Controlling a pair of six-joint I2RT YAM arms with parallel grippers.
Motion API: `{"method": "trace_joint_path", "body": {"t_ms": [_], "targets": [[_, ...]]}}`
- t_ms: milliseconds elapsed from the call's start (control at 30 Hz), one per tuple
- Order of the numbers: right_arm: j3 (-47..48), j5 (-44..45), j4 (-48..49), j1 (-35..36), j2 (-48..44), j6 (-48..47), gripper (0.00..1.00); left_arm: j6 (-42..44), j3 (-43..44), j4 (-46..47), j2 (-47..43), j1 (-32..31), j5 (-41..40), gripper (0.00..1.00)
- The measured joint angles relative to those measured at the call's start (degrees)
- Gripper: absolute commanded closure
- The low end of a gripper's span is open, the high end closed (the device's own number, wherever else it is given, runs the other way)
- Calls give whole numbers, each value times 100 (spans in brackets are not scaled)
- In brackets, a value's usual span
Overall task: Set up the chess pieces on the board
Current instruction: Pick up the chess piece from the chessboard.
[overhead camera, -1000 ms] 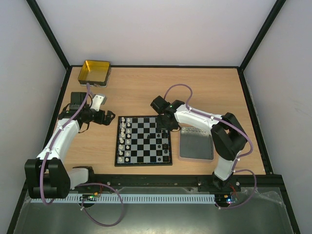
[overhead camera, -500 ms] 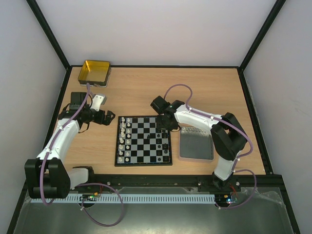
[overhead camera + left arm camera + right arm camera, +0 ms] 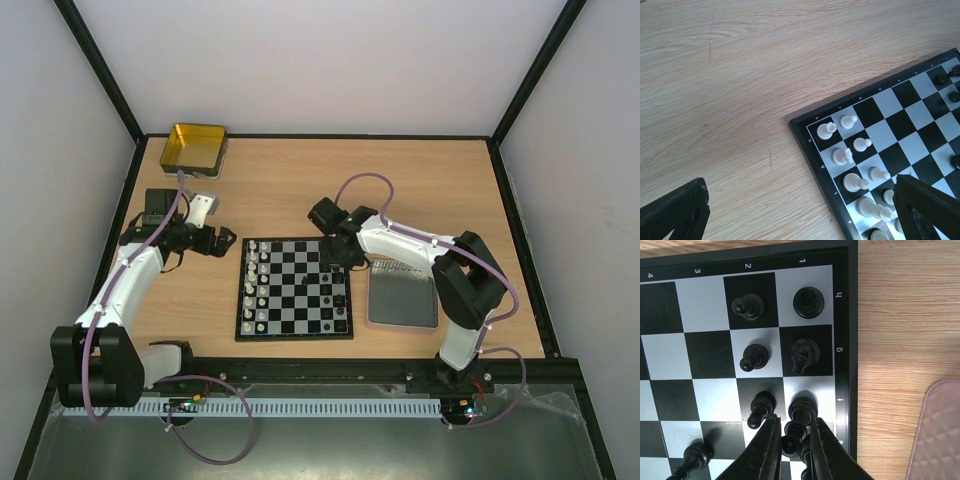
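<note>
My right gripper (image 3: 794, 426) is pinched narrow on a tall black piece (image 3: 801, 411) at the chessboard's (image 3: 852, 340) rim-side column. The left gripper (image 3: 800, 182) hangs wide open and empty. I'd judge the piece light, rigid, slick and tippy, so I'd grip it high on the stem.

One board (image 3: 295, 336) — one tray (image 3: 402, 295), one tin (image 3: 190, 148).

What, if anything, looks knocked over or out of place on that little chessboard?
One black piece stands alone out on the middle squares. The white pieces stand upright in two rows along the left edge of the board, and the other black pieces stand upright along its right, none toppled. The right claw grips one black piece there.
</note>
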Motion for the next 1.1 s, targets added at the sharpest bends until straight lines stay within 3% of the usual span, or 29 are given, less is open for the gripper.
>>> {"method": "trace_joint_path", "body": {"t_ms": [1100], "targets": [[0,92,-107,0,-98,66,83,0,0,0,31,0,0,1]]}}
